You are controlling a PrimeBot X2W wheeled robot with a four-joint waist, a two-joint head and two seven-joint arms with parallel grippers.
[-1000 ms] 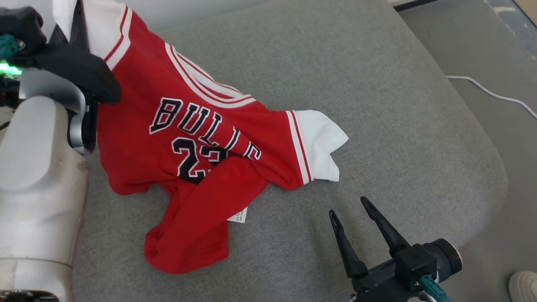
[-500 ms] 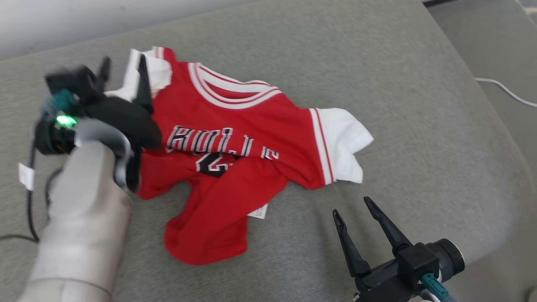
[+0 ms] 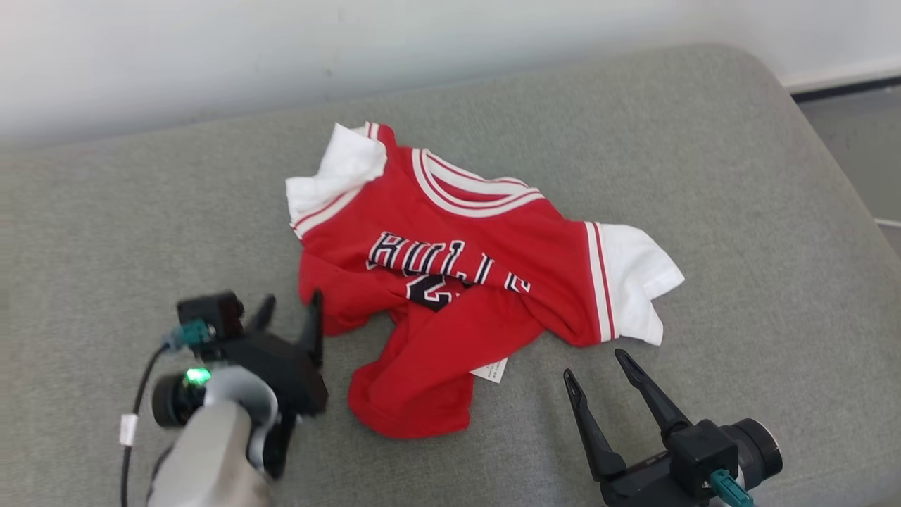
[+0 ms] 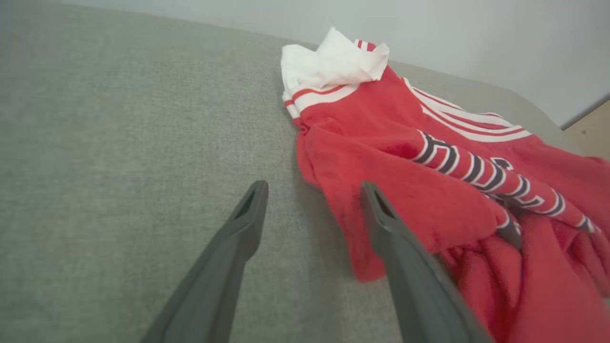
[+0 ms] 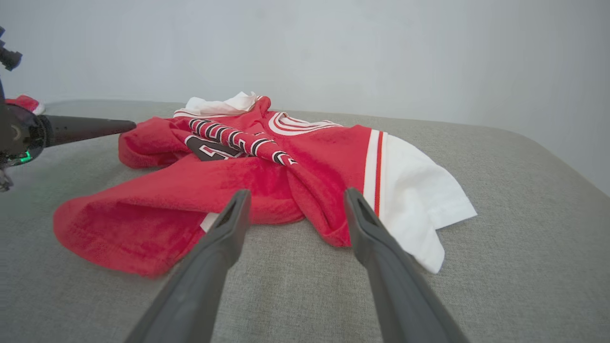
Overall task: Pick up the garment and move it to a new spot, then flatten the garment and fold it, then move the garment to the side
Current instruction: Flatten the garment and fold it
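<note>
The garment is a red jersey with white sleeves and dark lettering. It lies crumpled on the grey cushion, its lower half bunched toward me. My left gripper stands open just left of the jersey's red edge and holds nothing. In the left wrist view the left gripper has its right finger beside the garment. My right gripper is open in front of the white right sleeve, apart from it. In the right wrist view the right gripper points at the garment, and the left gripper's finger shows at far left.
The grey cushion spreads wide around the jersey and ends in a rounded edge at the right. A pale wall runs behind it. Floor shows at the far right. A black cable hangs by my left wrist.
My left gripper opened, let go of the white left sleeve and drew back toward me. The jersey dropped onto the cushion. The head camera has shifted as well.
</note>
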